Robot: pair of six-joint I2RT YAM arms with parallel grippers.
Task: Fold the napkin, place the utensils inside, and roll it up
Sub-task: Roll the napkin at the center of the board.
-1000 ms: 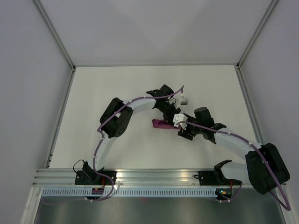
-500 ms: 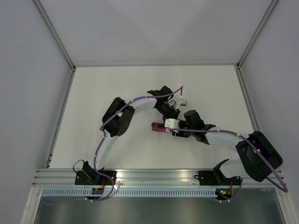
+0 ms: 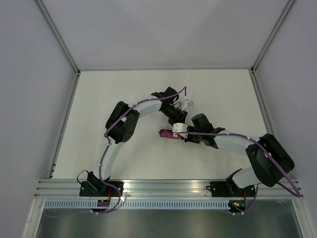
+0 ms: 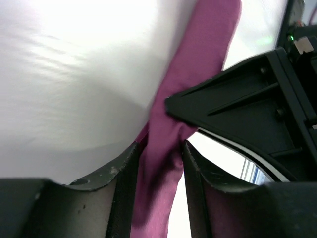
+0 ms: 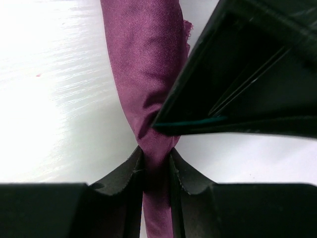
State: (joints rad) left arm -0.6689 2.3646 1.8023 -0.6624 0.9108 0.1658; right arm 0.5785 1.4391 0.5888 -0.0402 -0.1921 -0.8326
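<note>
The napkin [image 3: 165,133] is a tight plum-purple roll lying on the white table between both arms. In the right wrist view my right gripper [image 5: 156,156] is shut on the napkin [image 5: 143,59], both fingers pinching the cloth to a narrow waist. In the left wrist view my left gripper [image 4: 159,153] straddles the napkin [image 4: 190,94]; the jaws stand open, with a white gap between the cloth and the right finger. From above, the left gripper [image 3: 175,122] and the right gripper [image 3: 178,134] meet at the roll's right end. The utensils are hidden.
The white table [image 3: 109,94] is walled by grey panels on three sides. A metal rail [image 3: 163,187] carrying both arm bases runs along the near edge. The right gripper's black finger [image 4: 237,106] crosses just beyond the left fingers.
My right arm has swung left to the roll and its jaws have closed on the cloth. The left gripper has shifted slightly left and loosened its hold.
</note>
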